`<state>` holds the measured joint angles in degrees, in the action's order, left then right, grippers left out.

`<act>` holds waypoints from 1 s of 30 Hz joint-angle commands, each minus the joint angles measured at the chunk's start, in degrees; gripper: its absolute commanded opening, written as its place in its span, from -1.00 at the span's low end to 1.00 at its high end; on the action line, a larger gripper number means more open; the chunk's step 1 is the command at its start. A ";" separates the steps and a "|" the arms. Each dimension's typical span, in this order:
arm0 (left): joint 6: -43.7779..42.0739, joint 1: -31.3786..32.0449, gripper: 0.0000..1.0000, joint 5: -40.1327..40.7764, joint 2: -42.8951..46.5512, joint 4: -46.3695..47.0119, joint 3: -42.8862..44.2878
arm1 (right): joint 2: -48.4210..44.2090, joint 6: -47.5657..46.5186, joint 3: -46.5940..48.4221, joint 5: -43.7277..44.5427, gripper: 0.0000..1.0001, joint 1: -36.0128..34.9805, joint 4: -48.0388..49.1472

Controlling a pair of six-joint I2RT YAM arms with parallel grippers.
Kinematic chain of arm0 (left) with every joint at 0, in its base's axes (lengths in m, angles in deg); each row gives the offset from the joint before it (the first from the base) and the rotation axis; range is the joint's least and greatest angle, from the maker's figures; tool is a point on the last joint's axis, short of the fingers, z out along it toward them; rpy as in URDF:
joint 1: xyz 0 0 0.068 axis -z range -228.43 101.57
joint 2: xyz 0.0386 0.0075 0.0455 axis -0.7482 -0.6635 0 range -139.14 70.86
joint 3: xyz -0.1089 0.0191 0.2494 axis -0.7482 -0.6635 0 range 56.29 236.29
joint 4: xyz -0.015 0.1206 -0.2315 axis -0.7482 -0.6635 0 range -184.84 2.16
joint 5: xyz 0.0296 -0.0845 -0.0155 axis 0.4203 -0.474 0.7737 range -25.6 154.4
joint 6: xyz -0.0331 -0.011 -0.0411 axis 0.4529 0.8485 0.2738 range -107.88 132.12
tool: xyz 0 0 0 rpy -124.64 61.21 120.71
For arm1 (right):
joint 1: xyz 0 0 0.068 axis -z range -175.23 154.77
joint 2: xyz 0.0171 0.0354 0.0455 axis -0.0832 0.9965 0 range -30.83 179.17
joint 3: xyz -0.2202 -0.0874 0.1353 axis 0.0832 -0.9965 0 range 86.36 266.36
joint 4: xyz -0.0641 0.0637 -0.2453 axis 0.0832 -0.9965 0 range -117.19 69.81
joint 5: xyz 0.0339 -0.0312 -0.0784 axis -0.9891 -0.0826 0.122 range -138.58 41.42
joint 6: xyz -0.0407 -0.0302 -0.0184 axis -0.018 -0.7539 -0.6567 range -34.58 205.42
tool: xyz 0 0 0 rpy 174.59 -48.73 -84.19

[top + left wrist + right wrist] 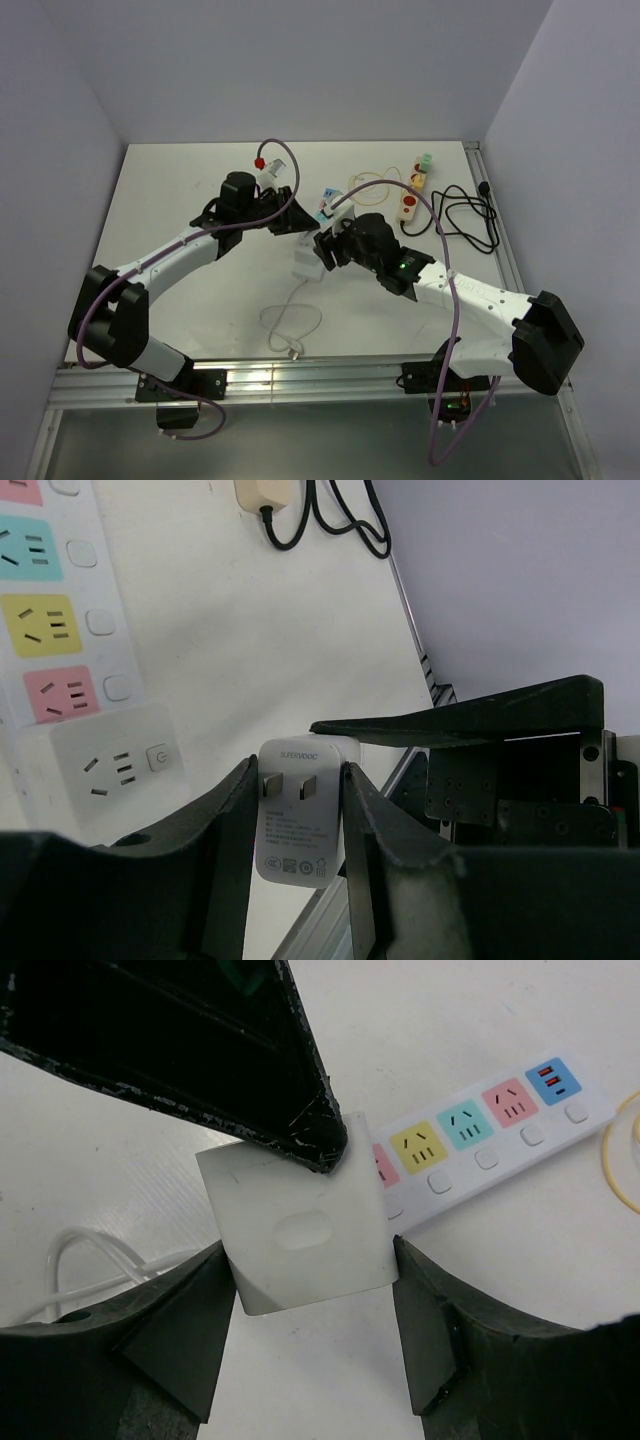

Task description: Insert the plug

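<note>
The jaws of my left gripper (298,776) are partly closed and pinch the plug (293,830) by two opposite sides. Its two flat pins face my left wrist camera. The jaws of my right gripper (308,1250) stand wider and seem to press the same plug on its other two sides, and one left finger (300,1110) lies on its top edge. So both my grippers hold the plug, above the table (200,170) near its middle, close to the near end of the strip (60,640).

I judge the task as about half done. The plug is lifted and gripped, but no pin is in a socket yet. What is left is to release one grip, turn the pins toward the strip, line them up with a socket and push in.
</note>
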<state>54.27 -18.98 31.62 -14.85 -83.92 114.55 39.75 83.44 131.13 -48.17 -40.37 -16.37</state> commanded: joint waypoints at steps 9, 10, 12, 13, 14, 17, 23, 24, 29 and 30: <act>-1.90 -1.76 -0.99 0.34 2.04 1.53 -0.34 | -1.07 1.10 0.93 -2.51 0.71 -0.38 4.71; -2.25 -2.38 -0.99 0.43 2.13 1.53 -0.43 | -1.07 1.10 0.93 -2.86 0.71 -0.38 4.71; -2.25 -3.08 -0.99 -0.27 2.13 2.14 -0.69 | -1.24 1.80 0.93 -4.35 0.74 0.23 4.80; -2.07 -3.87 -0.99 -0.62 2.22 2.49 -1.04 | -1.42 1.89 0.76 -5.23 0.74 0.58 4.89; -2.16 -4.22 -0.99 -0.88 2.22 2.84 -1.22 | -1.77 3.98 0.67 -6.28 0.75 1.11 4.97; -2.86 -5.37 -0.99 -0.45 3.35 3.19 -2.44 | -3.70 8.19 -0.03 -13.48 0.76 5.49 5.32; -1.46 -7.56 -0.99 -2.37 6.87 9.95 -7.28 | -3.18 20.85 -0.13 -33.05 0.71 17.19 10.07; -0.94 -7.74 -0.99 -2.56 7.40 11.27 -8.07 | -1.78 22.27 0.31 -34.93 0.70 17.63 10.51; 2.84 -7.74 -0.99 -2.65 11.26 20.76 -12.38 | 2.17 34.30 -0.65 -43.10 0.63 18.25 20.85; 4.24 -7.83 -0.99 -2.38 11.96 22.17 -13.86 | 2.80 35.97 -0.91 -43.82 0.60 18.25 22.36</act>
<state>54.99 -26.68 31.01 -6.91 -72.88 102.29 41.04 110.07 130.39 -83.65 -22.23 -3.39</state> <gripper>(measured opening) 0.395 0.810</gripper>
